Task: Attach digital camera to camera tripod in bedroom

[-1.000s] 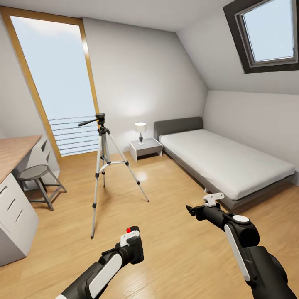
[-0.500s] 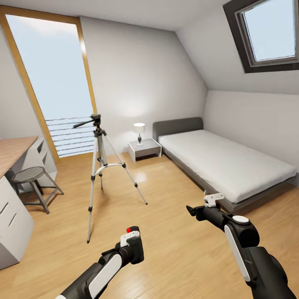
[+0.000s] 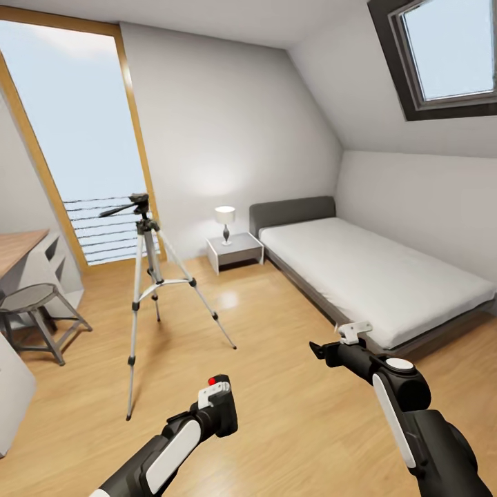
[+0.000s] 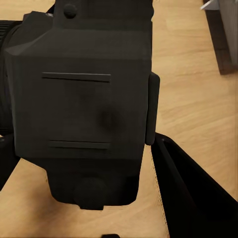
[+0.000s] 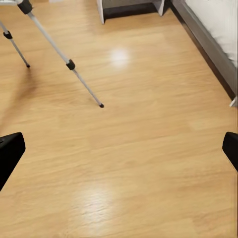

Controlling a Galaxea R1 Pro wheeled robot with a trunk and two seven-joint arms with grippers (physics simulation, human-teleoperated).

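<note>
Across the last second the whole head view has been shifted, so the bedroom (image 3: 290, 124) appears larger and the camera tripod (image 3: 146, 276) is seen further left: the camera has been moved, not the things. The tripod stands well ahead of the left end effector (image 3: 219, 404), on which the digital camera (image 4: 84, 104) is pinched. The right end effector (image 5: 119, 148) is spread and holds nothing, so attachment is judged still some way off.

This is an attic bedroom in a home, shown by the grey-framed bed (image 3: 373, 273) under a sloping white ceiling with a skylight (image 3: 449, 48), a nightstand (image 3: 235, 250) carrying a small lamp (image 3: 224, 222), a tall wood-framed window (image 3: 72, 145) and a light wood floor (image 3: 290, 414).
</note>
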